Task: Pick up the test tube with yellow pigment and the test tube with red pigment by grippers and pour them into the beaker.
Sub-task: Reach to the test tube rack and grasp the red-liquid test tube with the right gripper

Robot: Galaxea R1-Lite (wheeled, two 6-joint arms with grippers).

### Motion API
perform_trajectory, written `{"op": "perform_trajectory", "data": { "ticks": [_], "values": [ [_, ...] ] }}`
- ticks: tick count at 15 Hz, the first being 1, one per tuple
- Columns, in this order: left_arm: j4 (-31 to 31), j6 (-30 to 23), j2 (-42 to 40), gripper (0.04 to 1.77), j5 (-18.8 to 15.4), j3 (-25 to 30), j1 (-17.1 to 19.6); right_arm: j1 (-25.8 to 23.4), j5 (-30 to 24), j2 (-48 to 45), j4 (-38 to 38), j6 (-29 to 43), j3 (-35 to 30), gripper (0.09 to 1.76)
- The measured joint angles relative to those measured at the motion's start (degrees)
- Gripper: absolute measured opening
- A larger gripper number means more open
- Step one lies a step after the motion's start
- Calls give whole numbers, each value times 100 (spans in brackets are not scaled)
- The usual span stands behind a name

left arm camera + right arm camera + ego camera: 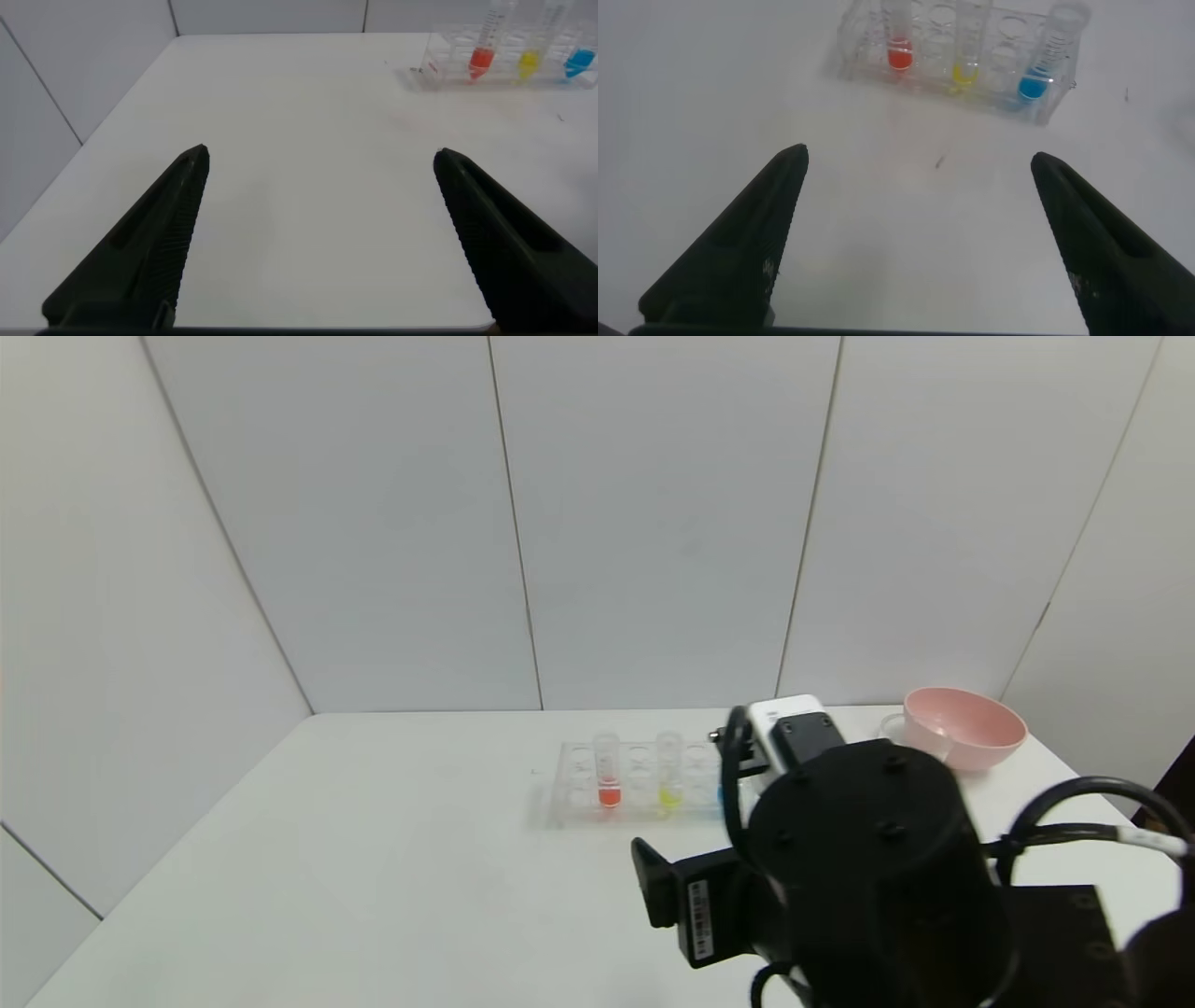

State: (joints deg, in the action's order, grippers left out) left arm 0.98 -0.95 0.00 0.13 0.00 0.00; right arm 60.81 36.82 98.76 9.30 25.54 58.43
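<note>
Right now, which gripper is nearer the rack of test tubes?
Right. The right gripper hovers open over the table just in front of the tube rack, which shows at the top of its view. The left gripper, also open, is farther off, with the rack small at its view's corner.

No readable text anywhere. Only candidate: small white label [699, 908] w/ barcode-type print on the black camera block of the right arm [868, 859], head view; characters too small to make out. Test tubes in the clear rack [957, 51] show faint graduation-like marks in right wrist view, but no digits legible. Pink bowl [966, 728], table [373, 859], wall panels: no print, brand or sign that can be read.
</note>
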Motion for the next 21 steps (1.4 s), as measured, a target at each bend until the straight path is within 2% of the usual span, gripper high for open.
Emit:
{"op": "perform_trajectory", "data": {
  "ticks": [9,14,21],
  "values": [
    [-2,0,0,172,2,0,0,-1,155,2315,-151,0,2232,171],
    [0,0,0,172,2,0,0,-318,222,3178,-482,-88,3412,171],
    [-2,2,0,172,2,0,0,-924,234,4083,-521,-400,4612,171]
  ]
}}
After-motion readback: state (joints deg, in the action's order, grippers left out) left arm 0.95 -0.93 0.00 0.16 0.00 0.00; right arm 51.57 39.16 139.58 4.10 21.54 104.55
